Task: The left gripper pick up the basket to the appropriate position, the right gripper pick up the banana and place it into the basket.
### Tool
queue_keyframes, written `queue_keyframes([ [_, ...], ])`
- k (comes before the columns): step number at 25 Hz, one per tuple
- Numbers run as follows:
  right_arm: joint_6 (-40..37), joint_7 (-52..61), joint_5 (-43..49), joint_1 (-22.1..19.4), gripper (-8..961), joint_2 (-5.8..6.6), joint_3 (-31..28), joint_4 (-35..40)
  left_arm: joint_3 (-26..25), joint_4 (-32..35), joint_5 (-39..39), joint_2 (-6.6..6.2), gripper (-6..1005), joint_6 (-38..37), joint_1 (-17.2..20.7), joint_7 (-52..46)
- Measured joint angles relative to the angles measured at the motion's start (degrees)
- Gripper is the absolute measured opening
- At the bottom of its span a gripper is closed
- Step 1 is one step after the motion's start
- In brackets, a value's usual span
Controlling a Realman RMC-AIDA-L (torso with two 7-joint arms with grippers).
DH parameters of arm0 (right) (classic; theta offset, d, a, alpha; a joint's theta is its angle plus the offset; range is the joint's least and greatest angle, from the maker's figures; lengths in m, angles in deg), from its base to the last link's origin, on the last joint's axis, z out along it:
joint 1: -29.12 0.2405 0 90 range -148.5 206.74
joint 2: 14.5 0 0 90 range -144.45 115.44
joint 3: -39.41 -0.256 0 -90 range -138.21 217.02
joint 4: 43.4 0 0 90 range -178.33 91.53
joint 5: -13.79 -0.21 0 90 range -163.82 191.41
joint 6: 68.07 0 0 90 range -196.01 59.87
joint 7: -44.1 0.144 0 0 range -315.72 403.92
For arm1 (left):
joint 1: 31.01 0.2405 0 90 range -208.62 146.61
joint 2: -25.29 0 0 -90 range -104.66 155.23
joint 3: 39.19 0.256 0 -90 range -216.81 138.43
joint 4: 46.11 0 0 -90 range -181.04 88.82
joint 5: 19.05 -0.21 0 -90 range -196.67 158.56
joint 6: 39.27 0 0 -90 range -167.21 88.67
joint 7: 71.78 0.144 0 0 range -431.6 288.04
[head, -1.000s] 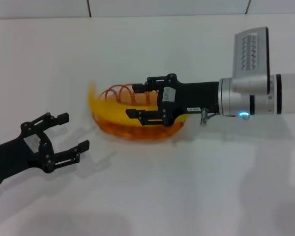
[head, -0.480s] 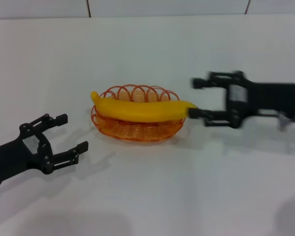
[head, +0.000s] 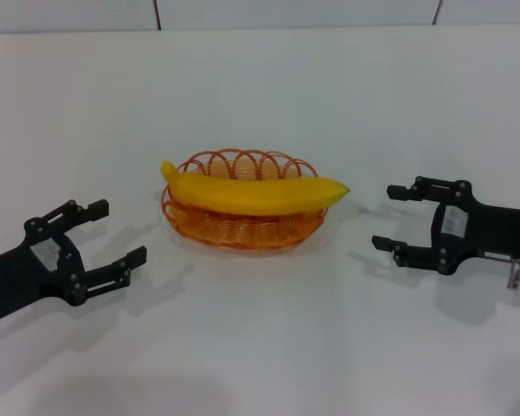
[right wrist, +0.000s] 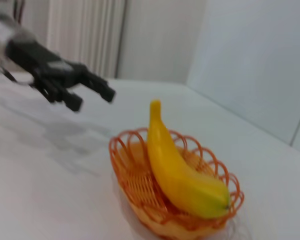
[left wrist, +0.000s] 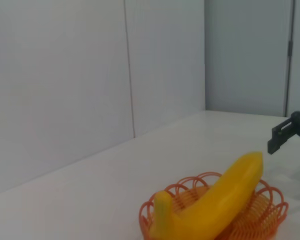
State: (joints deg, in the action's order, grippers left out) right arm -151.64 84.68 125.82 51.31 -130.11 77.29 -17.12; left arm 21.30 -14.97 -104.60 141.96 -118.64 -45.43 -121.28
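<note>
Toward three o'clock of the basket [head: 243,208], my right gripper [head: 405,224] is hovering well apart from it with its fingers spread wide and nothing between them, which I am reading as a sign that its delivery is done. My left gripper [head: 104,237] is waiting at about eight o'clock of the basket, likewise splayed and gripping nothing (no reason to hold on, I judge). The banana [head: 251,192] is lying lengthwise across the basket, resting on the wire rim with both tips poking past it.
</note>
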Motion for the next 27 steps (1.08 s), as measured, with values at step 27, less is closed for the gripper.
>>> queue_keyframes([
  [27,-0.54,4.34,-1.48,1.21,729,0.39,-0.09,-2.08,-0.02,-0.03,-0.14,0.06,877,0.09,-0.07,0.02],
])
